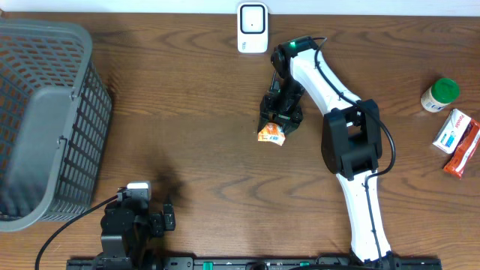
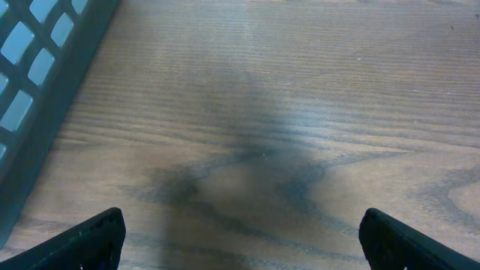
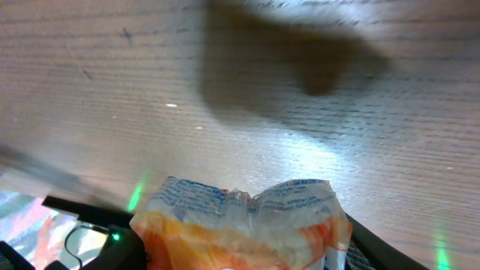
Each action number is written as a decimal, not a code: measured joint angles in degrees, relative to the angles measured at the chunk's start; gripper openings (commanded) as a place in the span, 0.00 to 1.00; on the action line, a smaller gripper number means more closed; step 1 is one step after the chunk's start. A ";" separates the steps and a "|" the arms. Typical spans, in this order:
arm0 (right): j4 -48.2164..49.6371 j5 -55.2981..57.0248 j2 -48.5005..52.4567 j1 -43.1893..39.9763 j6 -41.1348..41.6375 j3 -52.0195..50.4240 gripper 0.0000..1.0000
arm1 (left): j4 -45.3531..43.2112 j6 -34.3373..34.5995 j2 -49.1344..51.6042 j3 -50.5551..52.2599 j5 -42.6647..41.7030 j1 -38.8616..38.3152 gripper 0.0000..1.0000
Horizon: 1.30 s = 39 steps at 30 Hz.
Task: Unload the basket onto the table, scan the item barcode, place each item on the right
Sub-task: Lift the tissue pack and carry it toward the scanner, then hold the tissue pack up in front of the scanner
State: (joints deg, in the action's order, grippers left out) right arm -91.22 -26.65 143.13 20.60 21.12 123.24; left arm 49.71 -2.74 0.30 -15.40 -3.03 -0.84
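A brown wood-grain table (image 1: pixel 187 90) fills the scene. A white box-shaped barcode scanner (image 1: pixel 252 28) stands at its far edge and a grey plastic mesh basket (image 1: pixel 45 120) sits on the left. The orange and white crinkled packet (image 1: pixel 271 135) is near the table's middle, a little in front of the scanner. It is a small glossy pouch with an orange body and a wrinkled white crimped seal that carries blue print.

In the right wrist view the sealed end points away from the wrist, in line with the fingers. From overhead the packet juts out of the fingertips toward the table's front left. Most of its body is hidden under the gripper, so its long axis cannot be told for certain.

The right gripper (image 1: pixel 280 118) is closed partway on the packet, with a black finger against each side. The left gripper (image 2: pixel 240 244) is spread wide above the wood at the front left, beside the basket.

Well apart, at the right edge, are a small green-capped bottle (image 1: pixel 439 94), a white and blue box (image 1: pixel 451 129) and a red-orange wrapper (image 1: pixel 463 150)
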 measured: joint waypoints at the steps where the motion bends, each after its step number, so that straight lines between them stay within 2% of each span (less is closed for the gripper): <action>1: -0.02 -0.26 0.00 0.02 -0.26 0.00 0.55 | 0.00 0.00 0.00 0.00 0.00 0.00 0.99; 4: 0.00 -0.98 0.00 0.11 -0.81 0.00 0.52 | 0.00 0.00 0.00 0.00 0.00 0.00 0.99; 7: 0.79 -1.60 0.00 0.11 -0.90 0.00 0.43 | 0.00 0.00 0.00 0.00 0.00 0.00 0.99; 11: 1.99 -2.19 0.31 0.11 -1.03 1.42 0.42 | 0.00 0.00 0.00 0.00 0.00 0.00 0.99; 14: 2.60 -2.12 1.33 0.11 -1.01 8.04 0.45 | 0.00 0.00 0.00 0.00 0.00 0.00 0.99; 16: 3.06 -1.14 1.36 0.11 -1.03 14.97 0.56 | 0.00 0.00 0.00 0.00 0.00 0.00 0.99; 17: 3.13 0.26 1.31 0.11 -1.01 18.86 0.57 | 0.00 0.00 0.00 0.00 0.00 0.00 0.99; 21: 6.62 7.54 1.25 0.11 -1.20 29.09 0.58 | 0.00 0.00 0.00 0.00 0.00 0.00 0.99; 24: 12.79 13.25 1.25 0.11 -1.22 29.79 0.58 | 0.00 0.00 0.00 0.00 0.00 0.00 0.99; 30: 31.98 22.29 1.25 0.59 -2.64 27.45 0.60 | -0.02 0.00 0.00 0.00 0.00 0.00 0.99; 39: 66.03 31.10 1.25 1.99 -5.46 12.74 0.61 | 0.00 0.00 0.00 0.00 0.00 0.00 0.99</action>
State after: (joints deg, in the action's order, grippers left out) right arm -25.19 4.45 144.38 22.59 15.66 135.98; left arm 49.71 -2.74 0.30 -15.40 -3.03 -0.84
